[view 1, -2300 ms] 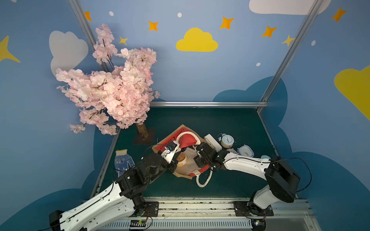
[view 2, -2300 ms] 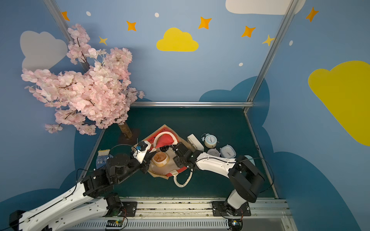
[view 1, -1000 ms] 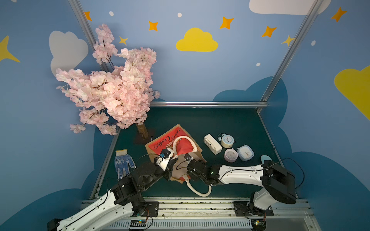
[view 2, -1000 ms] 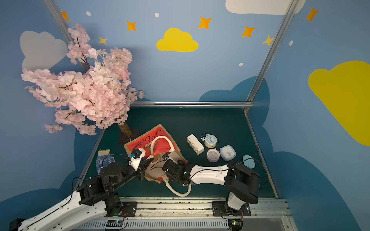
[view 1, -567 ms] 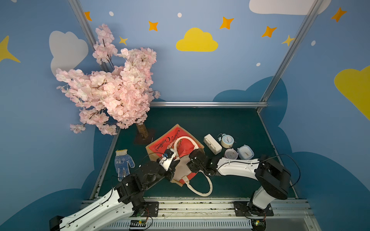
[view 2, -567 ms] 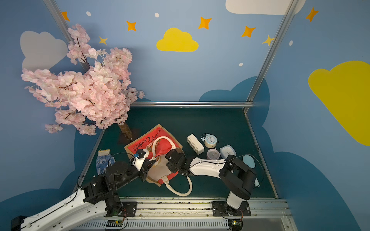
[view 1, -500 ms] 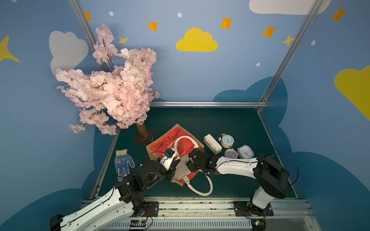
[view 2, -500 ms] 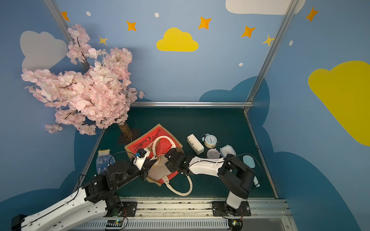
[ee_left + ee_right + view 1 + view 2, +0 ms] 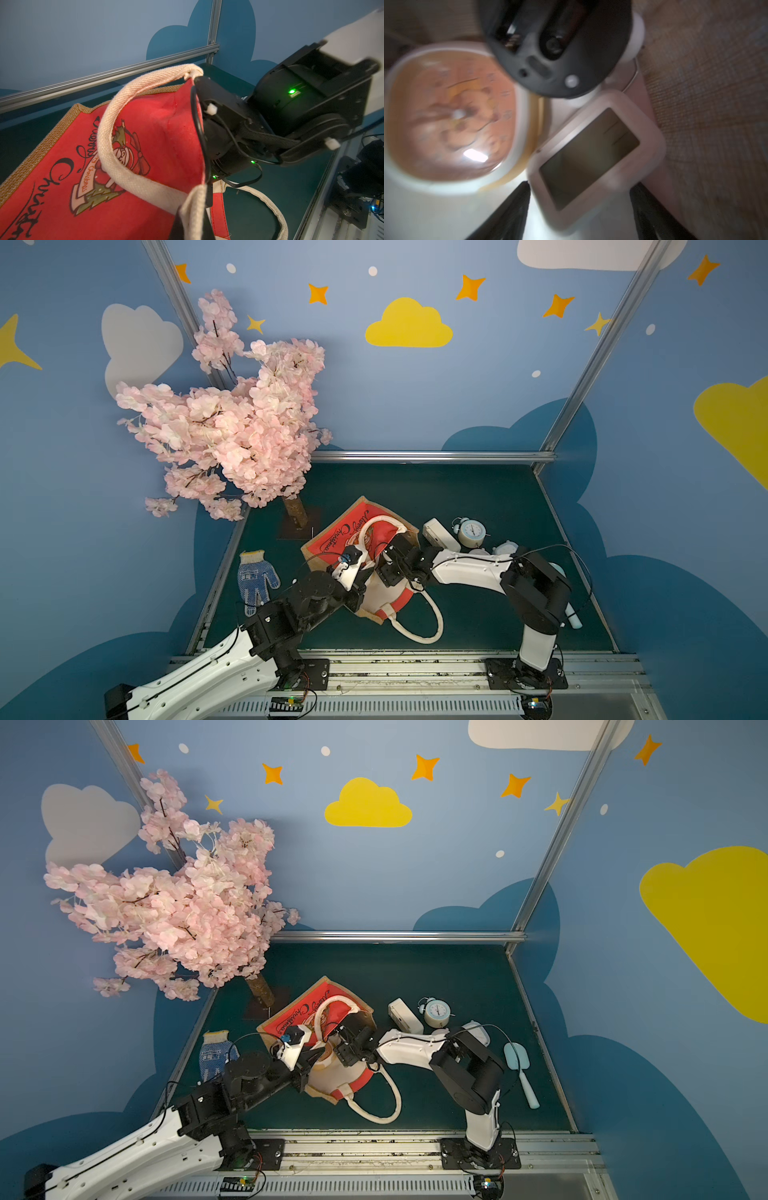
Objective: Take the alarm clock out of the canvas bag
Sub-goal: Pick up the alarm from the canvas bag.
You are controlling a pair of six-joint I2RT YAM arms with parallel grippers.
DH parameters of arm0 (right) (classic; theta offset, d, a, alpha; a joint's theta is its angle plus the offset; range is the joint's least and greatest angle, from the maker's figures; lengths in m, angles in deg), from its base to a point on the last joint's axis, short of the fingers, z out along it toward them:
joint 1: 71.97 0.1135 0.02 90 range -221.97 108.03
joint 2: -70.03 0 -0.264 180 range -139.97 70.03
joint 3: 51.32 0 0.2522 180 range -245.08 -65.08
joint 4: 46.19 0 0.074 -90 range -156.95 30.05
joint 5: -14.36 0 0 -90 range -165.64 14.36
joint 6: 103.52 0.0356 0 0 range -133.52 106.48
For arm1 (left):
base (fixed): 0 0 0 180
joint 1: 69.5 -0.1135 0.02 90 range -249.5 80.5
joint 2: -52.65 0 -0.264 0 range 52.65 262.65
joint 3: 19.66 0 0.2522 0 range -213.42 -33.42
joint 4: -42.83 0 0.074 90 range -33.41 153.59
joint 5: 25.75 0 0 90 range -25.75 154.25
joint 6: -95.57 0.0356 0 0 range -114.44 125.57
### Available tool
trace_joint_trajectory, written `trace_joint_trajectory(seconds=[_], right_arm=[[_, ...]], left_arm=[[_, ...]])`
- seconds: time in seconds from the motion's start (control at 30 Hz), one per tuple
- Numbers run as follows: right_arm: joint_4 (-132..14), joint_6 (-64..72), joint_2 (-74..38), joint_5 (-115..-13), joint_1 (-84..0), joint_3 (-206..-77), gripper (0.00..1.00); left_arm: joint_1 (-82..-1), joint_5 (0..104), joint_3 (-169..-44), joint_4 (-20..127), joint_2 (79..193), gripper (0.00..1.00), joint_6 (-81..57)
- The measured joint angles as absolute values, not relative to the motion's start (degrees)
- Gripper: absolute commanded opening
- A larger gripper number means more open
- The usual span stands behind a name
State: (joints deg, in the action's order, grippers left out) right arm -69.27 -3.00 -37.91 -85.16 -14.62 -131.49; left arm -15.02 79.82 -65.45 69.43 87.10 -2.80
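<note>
Dark green tabletop (image 9: pixel 478 497) is seen under blue walls painted with clouds and stars, and the canvas bag (image 9: pixel 332 537) is laid near its middle, red face up, its mouth lying between the 2 grippers. The left gripper (image 9: pixel 192 226) is pressed shut on the bag's rim where a cream handle (image 9: pixel 108 124) is sewn (webbing is seen between the fingers). The right gripper (image 9: pixel 580 187) is held inside the mouth with its jaws spread, 1 finger at each side of a square alarm clock (image 9: pixel 589 153); whether it is touched cannot be told. An orange-faced clock (image 9: pixel 448 116) and a black-backed clock (image 9: pixel 556 47) are packed beside it inside the bag
</note>
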Motion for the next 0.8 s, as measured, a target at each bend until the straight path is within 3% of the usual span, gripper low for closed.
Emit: trace_joint_trajectory(seconds=[0.5, 0.63, 0.8], right_arm=[[-75.4, 6.3, -40.0, -84.7, -14.7, -136.8, 0.83], [-79.0, 10.5, -41.7, -84.7, -14.6, -140.3, 0.81], [-83.3, 16.8, -43.7, -86.3, -14.3, -144.0, 0.68]], left_arm=[[-15.1, 80.5, -65.6, 69.0, 87.3, 0.08, -2.5], [-15.2, 80.9, -65.6, 68.9, 87.6, 0.08, -2.5], [-15.4, 81.7, -65.6, 68.5, 87.6, 0.08, -2.4]])
